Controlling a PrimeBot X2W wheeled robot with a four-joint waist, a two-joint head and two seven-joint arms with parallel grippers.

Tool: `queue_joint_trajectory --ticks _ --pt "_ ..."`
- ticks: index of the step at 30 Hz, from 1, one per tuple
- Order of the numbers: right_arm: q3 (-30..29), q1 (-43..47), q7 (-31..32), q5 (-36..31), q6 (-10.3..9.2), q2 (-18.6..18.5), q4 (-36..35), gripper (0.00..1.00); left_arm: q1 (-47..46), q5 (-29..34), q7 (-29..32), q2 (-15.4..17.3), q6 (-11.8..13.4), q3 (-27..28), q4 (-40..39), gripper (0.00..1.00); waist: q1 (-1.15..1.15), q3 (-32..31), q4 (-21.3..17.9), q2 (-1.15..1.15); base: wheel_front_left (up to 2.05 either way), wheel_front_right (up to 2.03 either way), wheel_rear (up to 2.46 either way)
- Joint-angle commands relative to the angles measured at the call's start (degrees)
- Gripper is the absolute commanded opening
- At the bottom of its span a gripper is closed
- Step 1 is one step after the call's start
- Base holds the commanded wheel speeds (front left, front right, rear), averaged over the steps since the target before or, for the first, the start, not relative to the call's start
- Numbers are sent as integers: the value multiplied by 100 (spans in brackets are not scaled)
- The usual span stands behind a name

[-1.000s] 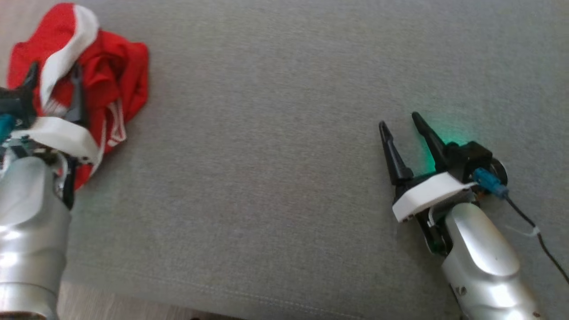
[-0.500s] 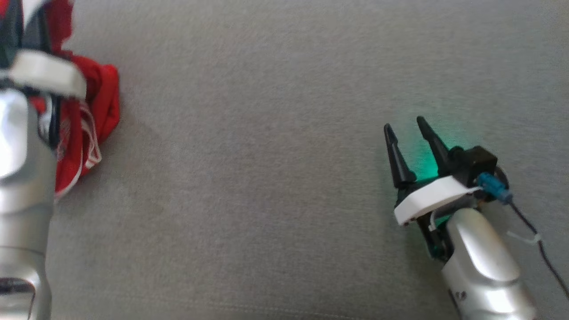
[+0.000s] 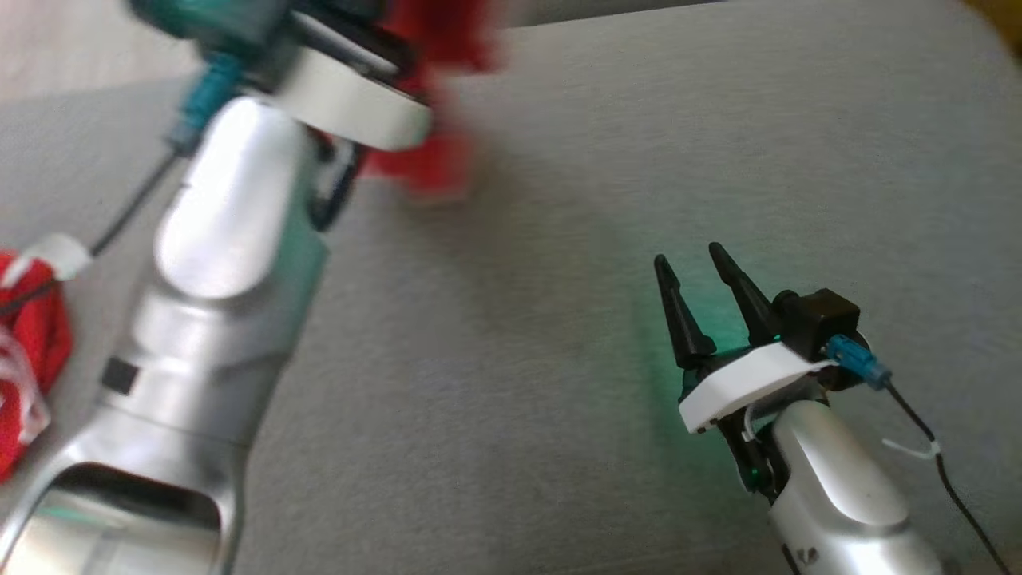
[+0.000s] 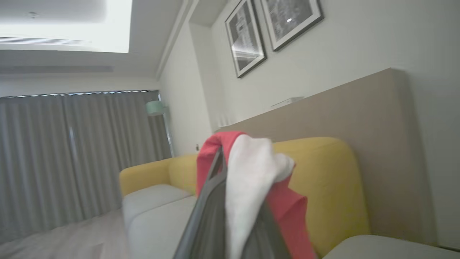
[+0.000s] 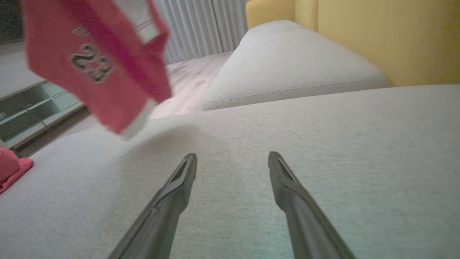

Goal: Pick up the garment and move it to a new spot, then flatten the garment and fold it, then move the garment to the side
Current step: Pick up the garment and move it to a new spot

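Left end effector (image 4: 218, 162) is clenched on the garment (image 5: 97, 64), its fingers pressed together with red and white cloth pinched between them. Right end effector (image 3: 691, 271) is released, fingers spread with nothing between them, sitting low over the sofa cushion (image 3: 559, 200).

Location: the garment hangs in the air, clear of the cushion. It shows as a red blur beyond the left wrist in the head view.

Progress, as judged:
- The pick-up is done and the carry to a new spot appears to be in hand.
- Outstanding steps are set-down, flattening, folding and the move to the side.

Materials and shapes:
- The garment is thin, limp red fabric with white trim and a dark printed "23". It drapes in loose folds and is bunched at the grip.
- The cushion is grey woven upholstery, matte and broad, with a stitched seam and rounded edges.
- The yellow backrest (image 5: 395, 39) is smooth and padded.
- Both end effectors have long, dark, tapering fingers.
- A second red cloth (image 3: 24, 351) lies crumpled on the cushion at the left, and I cannot tell whether it belongs to the task
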Motion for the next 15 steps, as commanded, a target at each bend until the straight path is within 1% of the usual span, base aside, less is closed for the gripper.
queue_joint_trajectory --ticks 1,3,6,8,9,12,15 --pt "87 59 -37 25 -4 75 -189 100 -156 -82 -23 231 14 66 -135 0 1 -215 -360 0 0 0 0" --pt "65 74 -37 22 -4 75 -190 100 -73 -126 -23 247 13 5 -70 0 1 -222 -394 0 0 0 0" --pt "14 116 -37 -9 -4 75 -201 100 315 -141 -23 373 12 -76 193 0 1 -219 -445 0 0 0 0" --pt "-45 154 -37 -35 -4 76 -222 100 666 -104 -23 458 27 -58 331 59 1 -196 -431 0 0 0 0" --pt "-69 176 -37 -55 -4 76 -224 100 858 -49 -23 508 56 -52 365 100 1 -178 -416 0 0 0 0" --pt "-105 228 -37 -118 -4 76 -218 100 1542 101 -23 643 135 -2 464 100 1 -129 -343 0 0 0 0" --pt "-123 284 -37 -154 -4 76 -232 100 2383 188 -23 754 290 104 705 100 1 -132 -286 0 0 0 0"
